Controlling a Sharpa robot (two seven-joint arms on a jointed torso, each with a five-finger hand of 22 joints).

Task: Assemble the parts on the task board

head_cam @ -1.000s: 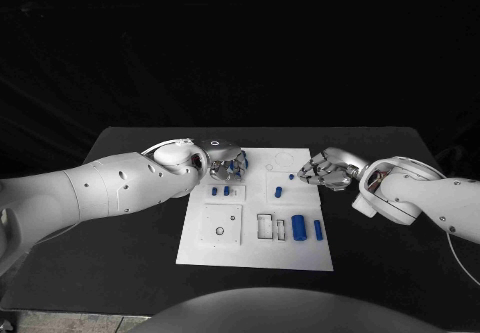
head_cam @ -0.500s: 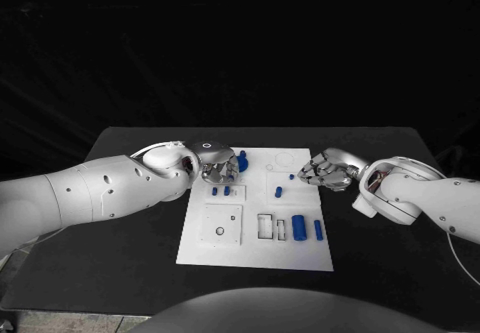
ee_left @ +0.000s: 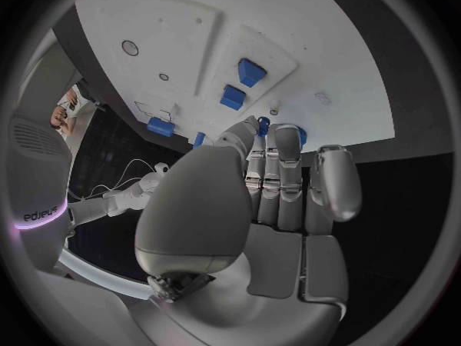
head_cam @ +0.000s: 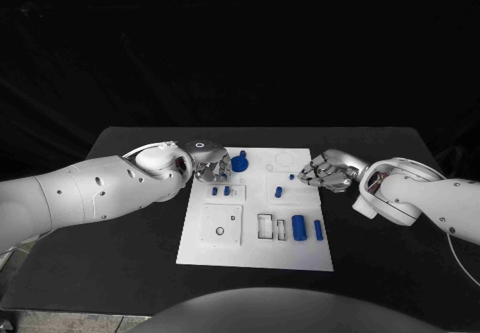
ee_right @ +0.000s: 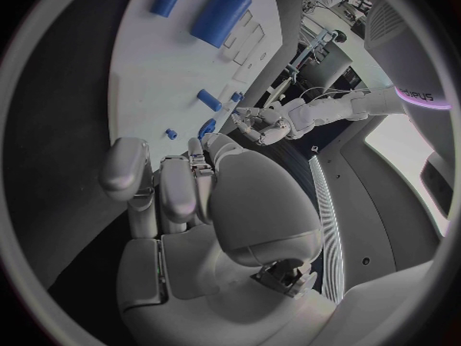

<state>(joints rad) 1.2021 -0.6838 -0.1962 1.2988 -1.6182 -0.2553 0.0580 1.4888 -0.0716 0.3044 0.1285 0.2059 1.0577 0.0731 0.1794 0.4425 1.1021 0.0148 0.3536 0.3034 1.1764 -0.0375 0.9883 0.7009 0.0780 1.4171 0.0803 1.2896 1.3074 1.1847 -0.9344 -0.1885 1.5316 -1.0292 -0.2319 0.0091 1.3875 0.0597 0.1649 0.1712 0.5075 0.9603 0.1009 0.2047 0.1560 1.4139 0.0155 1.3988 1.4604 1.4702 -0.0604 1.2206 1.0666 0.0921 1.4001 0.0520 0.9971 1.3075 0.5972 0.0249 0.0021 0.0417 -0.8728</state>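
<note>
The white task board [head_cam: 255, 244] lies mid-table. My left hand [head_cam: 212, 164] is at its far left corner, fingers bent in towards the thumb. Their tips are at a small blue piece, and a blue knobbed part [head_cam: 241, 161] stands clear to the right on the board. In the left wrist view the blue part [ee_left: 300, 136] peeks out beside the fingertips [ee_left: 280, 134], and a grip cannot be made out. My right hand [head_cam: 326, 170] hovers at the board's right edge with its fingers curled in on nothing; the right wrist view shows the same hand [ee_right: 202, 200].
Two small blue pieces [head_cam: 220, 190] stand in a small oblong plate on the board, and two more [head_cam: 279, 189] sit nearer the right hand. A thick blue cylinder [head_cam: 298, 223] and a thin bar [head_cam: 318, 230] lie by the rectangular slots. Black table surrounds the board.
My left hand has drawn back to the left, uncovering the blue knobbed part, which stays in place. The right hand has not moved.
</note>
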